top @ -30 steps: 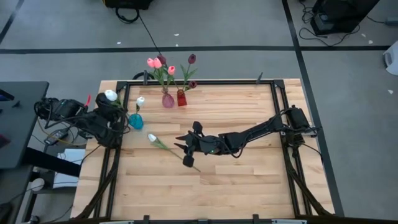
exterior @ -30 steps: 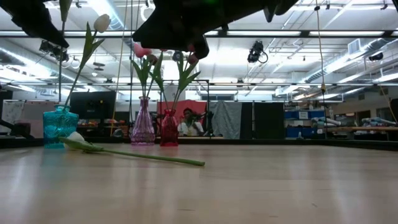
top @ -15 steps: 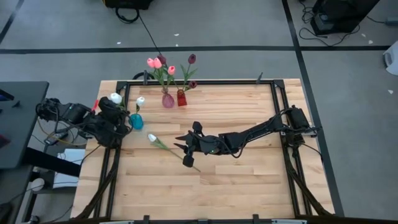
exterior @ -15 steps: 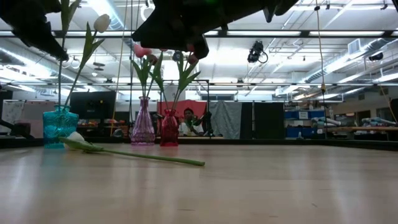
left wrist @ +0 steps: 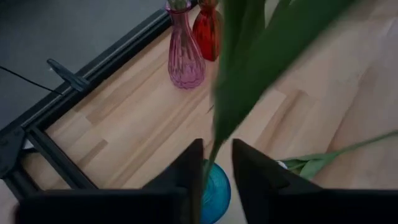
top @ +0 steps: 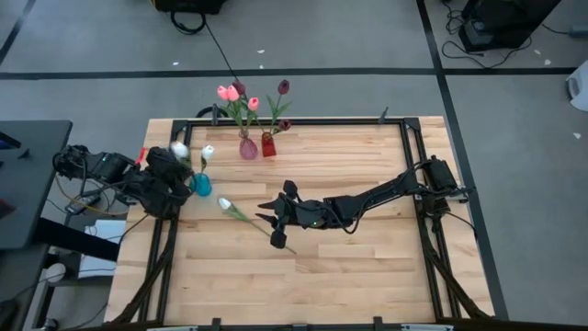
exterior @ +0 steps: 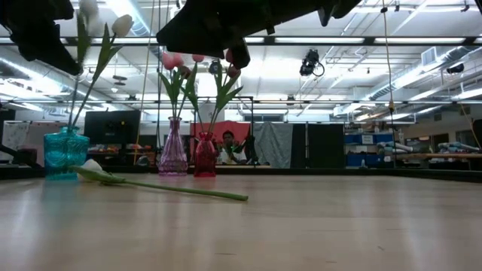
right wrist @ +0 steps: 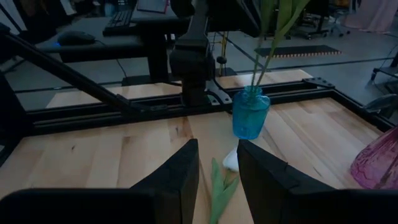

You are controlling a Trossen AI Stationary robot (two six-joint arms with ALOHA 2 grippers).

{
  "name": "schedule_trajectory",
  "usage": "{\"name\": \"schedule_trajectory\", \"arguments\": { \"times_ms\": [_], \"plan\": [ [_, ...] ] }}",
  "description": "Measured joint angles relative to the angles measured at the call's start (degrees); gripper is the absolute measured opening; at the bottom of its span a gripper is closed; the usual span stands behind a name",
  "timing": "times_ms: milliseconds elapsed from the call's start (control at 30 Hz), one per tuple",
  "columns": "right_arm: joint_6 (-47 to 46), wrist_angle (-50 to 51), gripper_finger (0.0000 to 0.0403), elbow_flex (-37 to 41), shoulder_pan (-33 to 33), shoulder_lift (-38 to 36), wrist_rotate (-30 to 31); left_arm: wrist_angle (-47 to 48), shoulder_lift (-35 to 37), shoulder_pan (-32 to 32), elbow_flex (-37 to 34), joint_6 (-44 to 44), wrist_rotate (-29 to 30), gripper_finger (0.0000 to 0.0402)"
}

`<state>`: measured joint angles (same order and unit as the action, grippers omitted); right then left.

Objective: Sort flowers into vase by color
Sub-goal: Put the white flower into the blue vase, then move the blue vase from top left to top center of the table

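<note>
Wooden table [top: 367, 276], workshop beyond. Left gripper [left wrist: 216, 163] over teal vase [top: 200, 180] at left, jaws slightly parted around white tulip stem [left wrist: 214, 149], apparently mid-release into vase. Right gripper [right wrist: 217, 163] spread above lying white tulip [top: 226, 204], mid-table. Next, probably: descend, pinch stem.

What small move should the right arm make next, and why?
Probably lower the right end effector onto the white tulip lying on the table: it hovers open above the stem, and the blue vase holds white tulips.
</note>
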<state>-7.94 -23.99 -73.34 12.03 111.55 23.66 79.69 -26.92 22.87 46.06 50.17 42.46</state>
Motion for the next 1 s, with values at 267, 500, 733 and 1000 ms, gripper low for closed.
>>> {"name": "schedule_trajectory", "arguments": {
  "times_ms": [267, 500, 733, 1000],
  "plan": [
    [0.13, 0.07, 0.0123, 0.00, 0.00, 0.00, 0.02, 2.84, -0.02, 0.00, 1.35, -0.24, -8.40, 0.0169],
    [0.37, 0.42, 0.0123, -0.02, -0.60, 0.00, -0.98, 3.04, -2.06, 0.02, 0.57, 1.72, -20.44, 0.0172],
    [-2.74, 2.13, 0.0122, -0.02, -3.27, 0.00, -9.03, 3.90, -12.55, 0.02, -0.63, 1.49, -21.09, 0.0172],
    [-1.66, 4.37, 0.0121, -0.02, -3.97, -0.02, -13.33, 2.31, -21.20, 0.07, 1.52, -0.41, -20.74, 0.0172]
  ]
}}
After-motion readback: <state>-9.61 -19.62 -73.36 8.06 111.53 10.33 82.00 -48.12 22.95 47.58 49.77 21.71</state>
